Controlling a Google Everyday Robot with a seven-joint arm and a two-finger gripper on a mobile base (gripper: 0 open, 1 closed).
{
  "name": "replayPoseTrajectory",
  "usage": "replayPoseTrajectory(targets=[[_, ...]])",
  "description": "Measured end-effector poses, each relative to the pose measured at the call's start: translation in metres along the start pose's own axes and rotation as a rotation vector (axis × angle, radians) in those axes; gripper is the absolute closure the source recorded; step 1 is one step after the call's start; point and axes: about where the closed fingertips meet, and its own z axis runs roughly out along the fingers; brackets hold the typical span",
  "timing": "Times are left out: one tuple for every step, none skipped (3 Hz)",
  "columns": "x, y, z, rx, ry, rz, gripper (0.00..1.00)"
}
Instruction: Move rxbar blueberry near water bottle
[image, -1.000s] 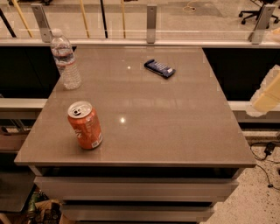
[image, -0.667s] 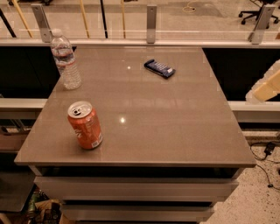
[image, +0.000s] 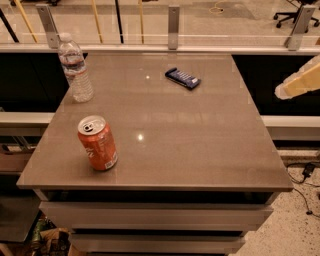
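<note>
Rxbar blueberry (image: 183, 78) lies flat near the table's (image: 200, 150) far edge, right of middle. Water bottle (image: 76, 70) stands at the far-left corner, and the orange soda can (image: 98, 143) is near the left edge. Gripper (image: 299, 81) hangs beyond the right edge, touching nothing; how far open it is cannot be told. Best to descend from above, pinch the bar across its narrow width and travel along the far edge.

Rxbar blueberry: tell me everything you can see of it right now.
The rxbar blueberry is a small, flat, rectangular bar in a dark blue, slightly glossy wrapper with pale lettering too small to read. It lies flat on the grey table, in the far part right of centre, its long side running diagonally. Only the tabletop touches it. The water bottle stands well to its left, and the gripper hangs beyond the table's right edge, apart from it.
</note>
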Motion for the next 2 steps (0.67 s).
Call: replayPoseTrajectory(targets=[[-0.005, -0.008, 0.024, -0.032, -0.056, 0.033, 0.0], [-0.015, -0.01, 0.049, -0.075, -0.098, 0.054, 0.0]])
